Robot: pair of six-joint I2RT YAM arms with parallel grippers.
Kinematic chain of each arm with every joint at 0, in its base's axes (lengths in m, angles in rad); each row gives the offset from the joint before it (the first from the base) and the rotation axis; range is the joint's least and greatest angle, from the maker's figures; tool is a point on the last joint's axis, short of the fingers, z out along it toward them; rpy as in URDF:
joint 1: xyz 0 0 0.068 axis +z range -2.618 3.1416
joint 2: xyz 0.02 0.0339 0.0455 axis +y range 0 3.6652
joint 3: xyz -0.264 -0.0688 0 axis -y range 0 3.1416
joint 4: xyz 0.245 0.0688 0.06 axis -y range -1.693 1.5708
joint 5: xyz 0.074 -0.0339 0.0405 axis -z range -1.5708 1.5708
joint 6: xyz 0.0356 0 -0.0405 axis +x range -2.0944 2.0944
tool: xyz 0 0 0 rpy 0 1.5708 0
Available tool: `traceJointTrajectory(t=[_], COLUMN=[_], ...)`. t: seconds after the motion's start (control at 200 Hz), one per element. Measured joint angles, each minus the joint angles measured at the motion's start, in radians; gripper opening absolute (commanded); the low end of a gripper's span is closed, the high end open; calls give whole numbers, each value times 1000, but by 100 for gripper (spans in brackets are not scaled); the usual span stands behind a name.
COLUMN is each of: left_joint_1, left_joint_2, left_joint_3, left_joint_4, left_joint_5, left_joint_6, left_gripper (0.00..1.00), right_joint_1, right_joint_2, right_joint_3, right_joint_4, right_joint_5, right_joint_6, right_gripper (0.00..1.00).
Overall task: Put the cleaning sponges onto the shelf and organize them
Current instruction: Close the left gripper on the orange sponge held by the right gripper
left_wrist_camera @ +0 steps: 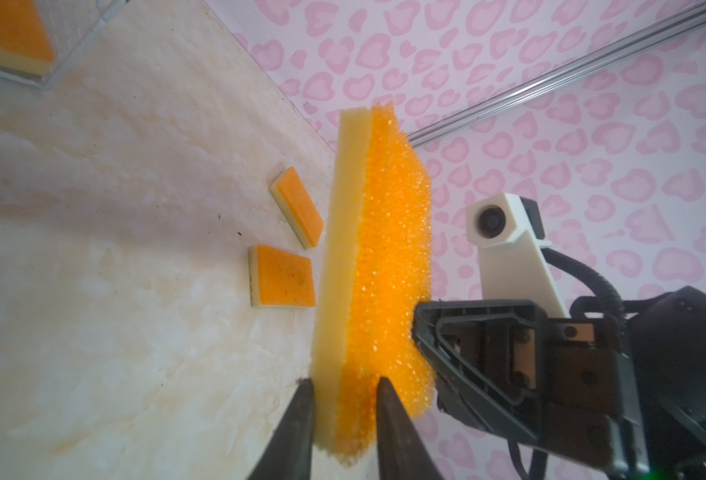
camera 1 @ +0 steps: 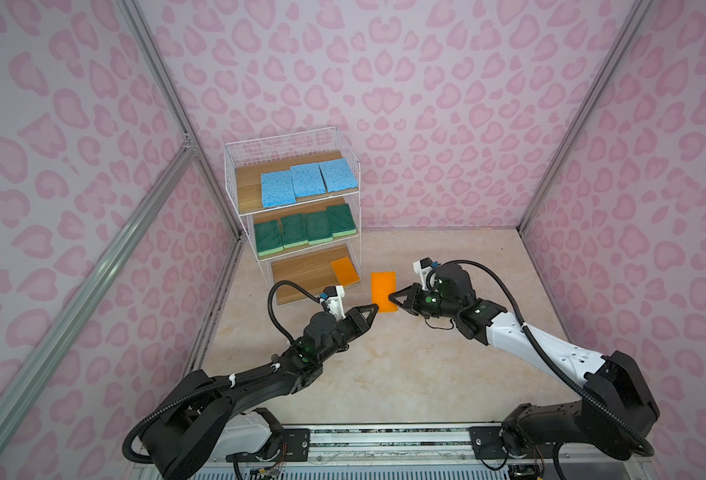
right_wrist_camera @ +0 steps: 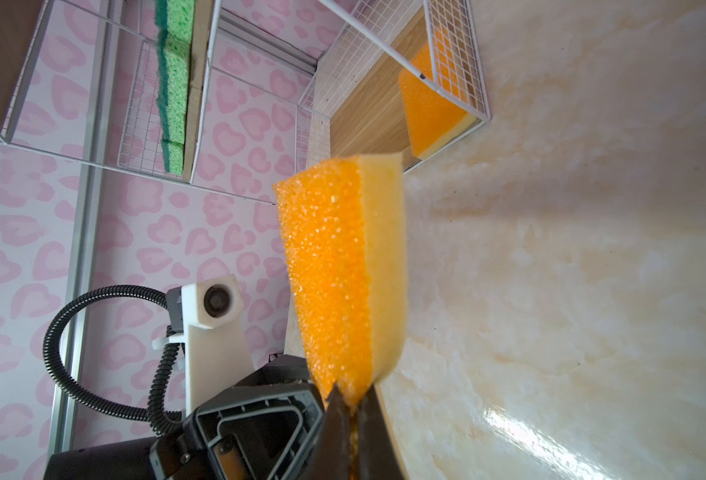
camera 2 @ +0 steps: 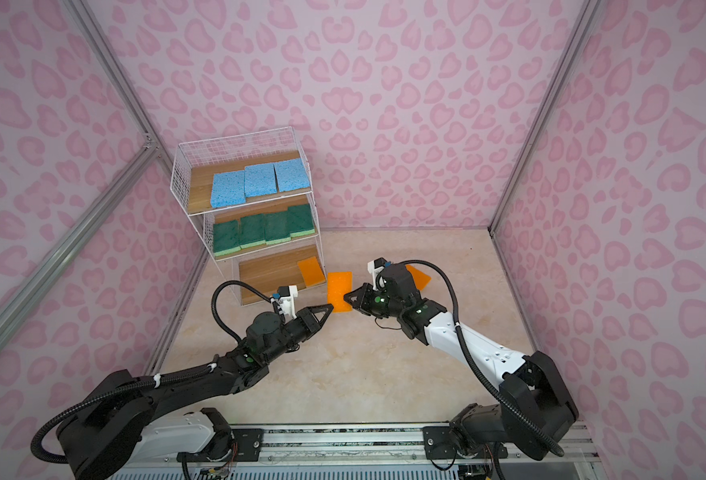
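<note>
**One claw holds an orange sponge and another closes on it beside the shelf [camera 1: 247, 187]**

The top board of the shelf holds three blue sponges [camera 1: 307, 180] side by side. The middle board holds four green sponges [camera 1: 303, 232] in a row, green side up. On the bottom board, one shelf orange sponge [camera 1: 345, 270] lies flat at the end nearest the claws.

The held orange sponge [camera 1: 383, 286] hangs in the air just beside that end of the bottom board. Its orange side faces up and its yellow side faces down. The right claw [camera 1: 392, 298] is pinched tight on one edge of it. The left claw [camera 1: 375, 308] has a finger on each flat side of a corner, and both fingers are closing on the sponge.

Two loose orange sponges [left_wrist_camera: 297, 212] lie flat on the surface [camera 1: 384, 374], farther from the shelf than the held one. They are near each other but not touching, orange side up. In a top view, one of them [camera 2: 422, 277] peeks out behind the right arm.

The surface is cream with cloudy marble marks, and it is shiny. The shelf stands on it against the back wall. The walls [camera 1: 426, 104] are pale pink with darker pink blobs all over. Silver metal bars [camera 1: 93, 266] run along the wall beside the shelf.
</note>
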Motion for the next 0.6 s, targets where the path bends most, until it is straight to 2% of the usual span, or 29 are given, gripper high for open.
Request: traceJointTrajectory(t=[0.165,0.2,0.27,0.335,0.465,0.6], left_joint_1=[0,0,7,27,109,197], left_joint_2=[16,16,16,28,79,89], left_joint_3=[9,9,9,-7,-85,-131], left_joint_4=[14,16,16,39,92,113], left_joint_5=[0,-1,-1,8,19,39], left_joint_6=[-11,-10,-18,-40,-104,-126], left_gripper=[3,3,3,3,3,3], right_joint_1=[-5,-8,-15,-23,-43,-83], right_joint_2=[10,14,24,34,51,57], right_joint_3=[-2,-2,-2,0,9,10], right_joint_4=[12,16,19,23,17,15], right_joint_5=[0,-2,-9,-20,-40,-51], right_joint_6=[0,0,1,-5,-29,-51], right_gripper=[5,10,35,48,59,60])
